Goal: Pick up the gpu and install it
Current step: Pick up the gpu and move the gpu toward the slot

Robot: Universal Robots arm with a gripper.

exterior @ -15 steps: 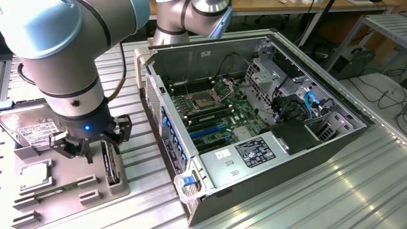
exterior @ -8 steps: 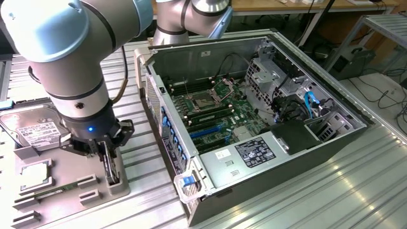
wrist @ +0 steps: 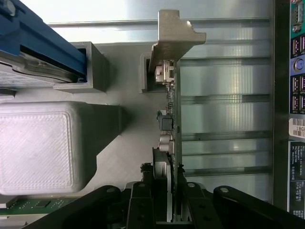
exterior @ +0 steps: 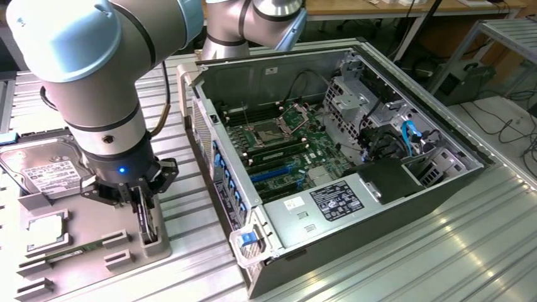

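The gpu (exterior: 150, 225) stands on edge in a slot at the near corner of the grey holder block (exterior: 92, 251), left of the open computer case. My gripper (exterior: 143, 207) reaches straight down onto it. In the wrist view the gpu (wrist: 169, 119) shows edge-on, with its pale metal bracket (wrist: 175, 33) at the far end and small parts along one face. My gripper (wrist: 163, 174) has one black finger on each side of the card, pressed against it. The jaws look shut on the card, which still sits in its slot.
The open computer case (exterior: 436, 189) lies on its side at the exterior view's right, motherboard (exterior: 277, 148) facing up with blue slots. A silver hard drive (exterior: 42, 167) rests on the holder's far end, and a green memory stick (wrist: 33, 205) lies in it. Ribbed metal tabletop (exterior: 419, 264) surrounds everything.
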